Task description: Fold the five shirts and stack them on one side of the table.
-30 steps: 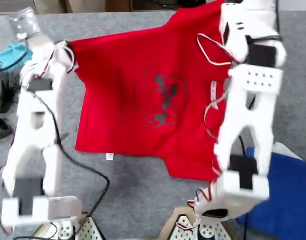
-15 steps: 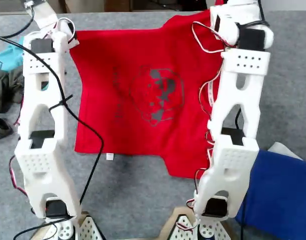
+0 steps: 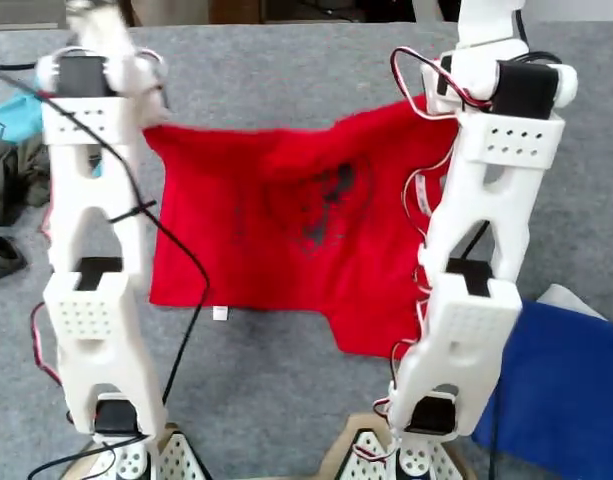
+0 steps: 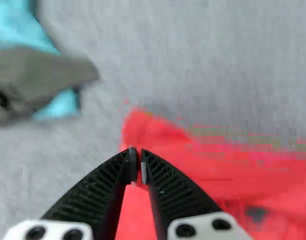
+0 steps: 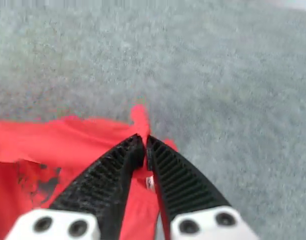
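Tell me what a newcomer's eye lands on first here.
The red shirt is spread across the middle of the grey table. The left gripper and right gripper each pinch one of its far corners. A blue cloth lies at the near right and a teal cloth at the far left.

Desk [image 3: 286,400] surface: grey, felt-like covering with a fine nap, uniform in the high view and both wrist views. Lighting even and diffuse, shadows soft. Beyond the desk's far edge: brown wooden panel [image 3: 236,9], a paler beige section [image 3: 176,10] beside it, and a dark gap [image 3: 336,8] on the other side.
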`<act>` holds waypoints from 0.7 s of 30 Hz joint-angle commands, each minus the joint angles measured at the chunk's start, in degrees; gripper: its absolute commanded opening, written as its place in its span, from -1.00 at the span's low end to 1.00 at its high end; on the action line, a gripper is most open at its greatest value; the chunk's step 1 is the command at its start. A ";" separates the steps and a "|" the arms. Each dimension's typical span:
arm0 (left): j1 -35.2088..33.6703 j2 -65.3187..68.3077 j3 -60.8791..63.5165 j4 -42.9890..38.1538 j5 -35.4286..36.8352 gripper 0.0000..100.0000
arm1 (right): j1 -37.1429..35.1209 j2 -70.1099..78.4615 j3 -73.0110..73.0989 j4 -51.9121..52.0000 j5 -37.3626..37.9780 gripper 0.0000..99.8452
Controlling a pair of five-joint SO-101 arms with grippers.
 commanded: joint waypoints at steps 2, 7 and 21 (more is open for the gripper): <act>1.93 -5.41 7.47 1.76 4.66 -0.96 | 0.48 -15.69 18.07 0.88 -0.88 -0.99; 1.67 -13.85 18.55 1.41 4.66 -0.96 | 0.40 -30.64 41.27 0.53 -0.35 -0.99; 1.76 -44.26 78.07 -24.18 4.13 -0.96 | 13.58 -53.05 83.21 -13.27 5.27 -0.99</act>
